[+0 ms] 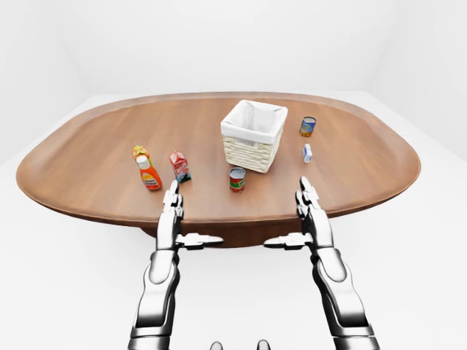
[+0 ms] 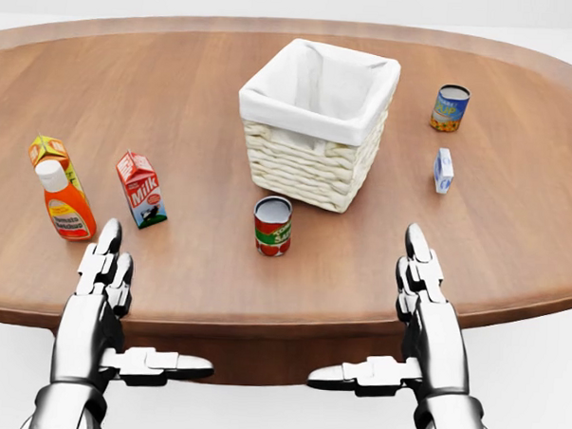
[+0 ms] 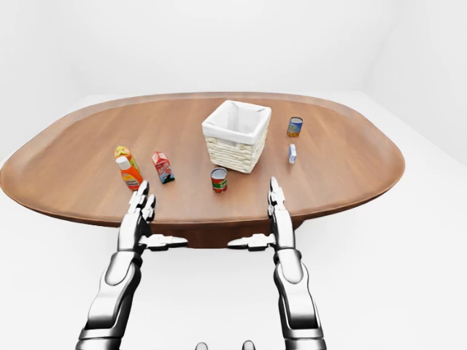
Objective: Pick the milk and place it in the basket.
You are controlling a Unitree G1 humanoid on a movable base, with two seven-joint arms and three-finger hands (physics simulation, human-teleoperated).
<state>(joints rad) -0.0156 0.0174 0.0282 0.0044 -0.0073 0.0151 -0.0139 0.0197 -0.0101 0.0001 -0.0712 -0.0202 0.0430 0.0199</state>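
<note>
On the counter (image 2: 513, 243), left part of the head view: milk carton (image 2: 141, 189) standing upright, just right of the orange sauce bottle (image 2: 64, 205), well apart from the wicker basket (image 2: 319, 121).
Handling: probably light, stiff-walled, denting if squeezed hard; gripping across the flat sides at mid-height looking safest.
Left robot hand (image 2: 108, 264): hovering spread wide, holding nothing, nearest the carton.
Right robot hand (image 2: 421, 277): likewise spread, holding nothing.
Hard to tell: fill level; small blue carton (image 2: 443, 170) label; basket floor lying hidden behind its cloth-lined wall.

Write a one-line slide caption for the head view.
Both open hands hover at the table edge, milk carton left of the basket.
</note>
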